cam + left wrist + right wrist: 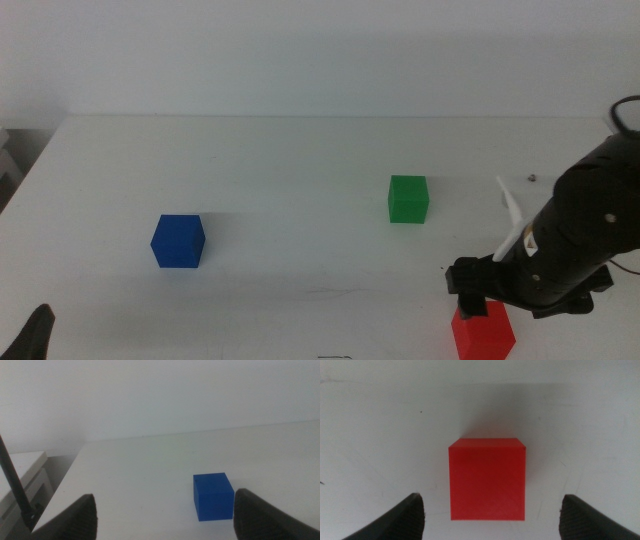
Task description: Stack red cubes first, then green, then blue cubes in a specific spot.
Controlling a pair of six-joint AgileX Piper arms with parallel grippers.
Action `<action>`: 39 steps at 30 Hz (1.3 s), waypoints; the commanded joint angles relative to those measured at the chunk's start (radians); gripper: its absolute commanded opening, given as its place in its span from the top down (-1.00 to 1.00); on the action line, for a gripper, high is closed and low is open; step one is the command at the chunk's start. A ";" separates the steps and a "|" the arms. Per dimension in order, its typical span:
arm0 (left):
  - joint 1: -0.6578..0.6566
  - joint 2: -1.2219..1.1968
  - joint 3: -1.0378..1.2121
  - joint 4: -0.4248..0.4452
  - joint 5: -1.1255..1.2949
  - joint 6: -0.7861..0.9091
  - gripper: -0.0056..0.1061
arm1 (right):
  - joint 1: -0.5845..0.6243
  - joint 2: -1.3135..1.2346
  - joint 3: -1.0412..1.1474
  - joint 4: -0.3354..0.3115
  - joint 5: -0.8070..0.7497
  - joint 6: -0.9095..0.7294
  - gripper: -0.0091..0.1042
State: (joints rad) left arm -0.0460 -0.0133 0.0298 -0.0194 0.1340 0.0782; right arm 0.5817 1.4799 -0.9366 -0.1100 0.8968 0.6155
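Middle view: a white table [300, 200] against a pale wall carries the blue cube [178, 241] at left, the green cube [408, 198] right of centre and the red cube [483, 333] at the near edge, under the right gripper [478, 300]. Left wrist view: the waiting left gripper [162, 515], jaws wide, faces the blue cube [214, 496]; a table edge shows. Right wrist view: open jaws flank the red cube [487, 479], holding nothing.

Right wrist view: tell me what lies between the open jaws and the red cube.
Only bare white table on each side of the red cube, which sits centred in the right gripper.
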 commanded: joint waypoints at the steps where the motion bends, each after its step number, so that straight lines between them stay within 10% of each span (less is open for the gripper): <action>1: -0.002 -0.020 -0.003 -0.009 -0.084 -0.005 -0.77 | 0.003 -0.009 -0.035 -0.015 -0.027 -0.021 -0.40; 18: -0.002 -0.020 -0.003 -0.009 -0.084 -0.005 -0.77 | 0.003 0.151 -0.035 -0.009 -0.055 -0.035 -0.16; 26: -0.002 -0.020 -0.003 -0.009 -0.084 -0.005 -0.77 | 0.006 0.152 -0.054 -0.007 -0.028 -0.036 0.87; 39: -0.002 -0.020 -0.003 -0.009 -0.084 -0.005 -0.77 | 0.124 0.360 -0.528 -0.032 0.211 -0.012 0.86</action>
State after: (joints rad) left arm -0.0460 -0.0133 0.0298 -0.0194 0.1340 0.0782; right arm 0.6959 1.8517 -1.3892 -0.1204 1.0675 0.6013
